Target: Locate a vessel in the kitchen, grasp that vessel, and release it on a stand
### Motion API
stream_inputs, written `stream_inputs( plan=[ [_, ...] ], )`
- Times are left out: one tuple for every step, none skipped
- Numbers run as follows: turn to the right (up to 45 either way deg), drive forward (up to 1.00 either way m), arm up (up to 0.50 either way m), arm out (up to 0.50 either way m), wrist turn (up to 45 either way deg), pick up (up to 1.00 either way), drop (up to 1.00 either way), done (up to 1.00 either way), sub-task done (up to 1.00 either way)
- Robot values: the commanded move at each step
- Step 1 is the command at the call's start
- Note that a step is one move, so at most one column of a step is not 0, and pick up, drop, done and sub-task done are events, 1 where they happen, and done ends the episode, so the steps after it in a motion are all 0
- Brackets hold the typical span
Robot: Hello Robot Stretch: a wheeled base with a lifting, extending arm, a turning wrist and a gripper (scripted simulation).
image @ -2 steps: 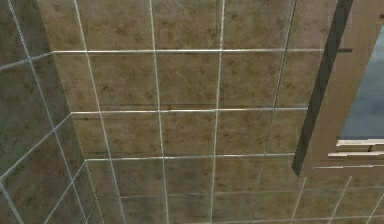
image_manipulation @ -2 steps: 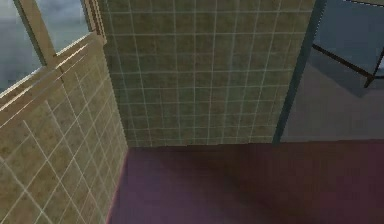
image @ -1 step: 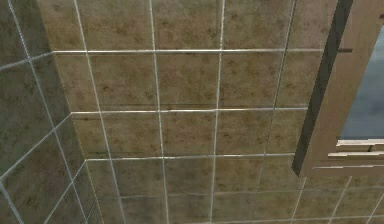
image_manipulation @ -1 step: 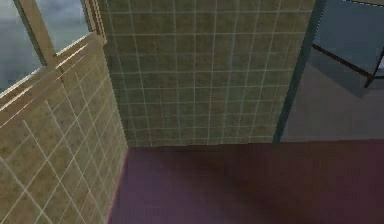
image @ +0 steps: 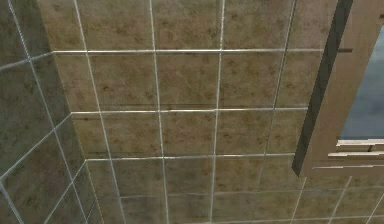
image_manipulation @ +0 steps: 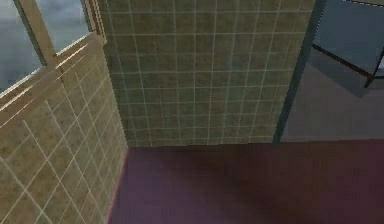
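Observation:
A brown tiled wall (image: 170, 110) stands close ahead in the forward view, with a wooden window frame (image: 340, 90) at its right. In the arm side view a greenish tiled wall (image_manipulation: 200, 70) meets a second tiled wall (image_manipulation: 60, 150) in a corner above a purple floor (image_manipulation: 250, 185).
A window (image_manipulation: 40, 30) sits above the tiled wall at the arm side view's upper left. A dark teal upright edge (image_manipulation: 298, 70) borders a glassy blue-grey panel (image_manipulation: 345, 70) at the upper right. The purple floor stretches along the bottom.

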Motion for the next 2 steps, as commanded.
stream_inputs(
  plan=[
    [0.0,0.0,0.1,0.0,0.0,0.0,0.0,0.0,0.0],
    [0.0,0.0,0.0,0.0,0.0,0.0,0.0,1.0,0.0]
  ],
)
